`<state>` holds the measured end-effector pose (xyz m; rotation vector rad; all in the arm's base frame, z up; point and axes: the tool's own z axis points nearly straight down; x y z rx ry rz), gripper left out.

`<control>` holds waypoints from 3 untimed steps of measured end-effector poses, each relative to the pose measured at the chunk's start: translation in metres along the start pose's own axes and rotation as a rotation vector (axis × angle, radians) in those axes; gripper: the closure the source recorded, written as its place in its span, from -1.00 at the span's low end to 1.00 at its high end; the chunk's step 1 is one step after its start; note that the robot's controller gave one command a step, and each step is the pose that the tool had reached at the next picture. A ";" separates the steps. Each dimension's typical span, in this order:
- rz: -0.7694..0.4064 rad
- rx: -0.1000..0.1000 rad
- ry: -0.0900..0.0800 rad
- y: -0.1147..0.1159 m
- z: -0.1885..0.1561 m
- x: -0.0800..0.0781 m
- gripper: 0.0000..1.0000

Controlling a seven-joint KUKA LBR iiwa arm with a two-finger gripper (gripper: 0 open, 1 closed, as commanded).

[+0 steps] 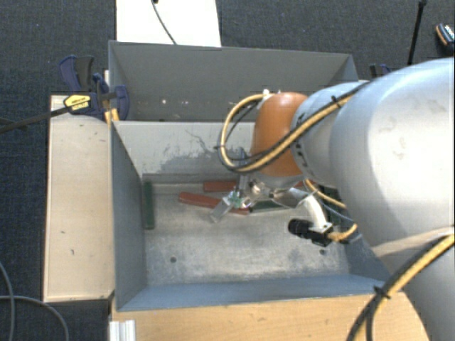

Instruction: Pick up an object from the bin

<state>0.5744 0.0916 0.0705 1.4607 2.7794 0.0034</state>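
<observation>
My fingers (pixel 226 207) are low inside the grey metal bin (pixel 128 212), close to its back wall, and I cannot tell whether they are open or closed. Their tips sit at the right end of a flat red-brown piece (pixel 195 199) that runs off to their left along the floor. A second red-brown piece (pixel 217 186) lies just behind them. A dark green strip (pixel 270 206) lies just to their right. A long green bar (pixel 148 204) lies well apart, against the left wall.
</observation>
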 end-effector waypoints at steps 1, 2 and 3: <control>0.005 0.001 -0.001 -0.002 -0.001 -0.003 1.00; -0.030 -0.004 -0.003 -0.032 -0.107 0.012 1.00; -0.068 -0.007 -0.006 -0.010 -0.202 -0.016 1.00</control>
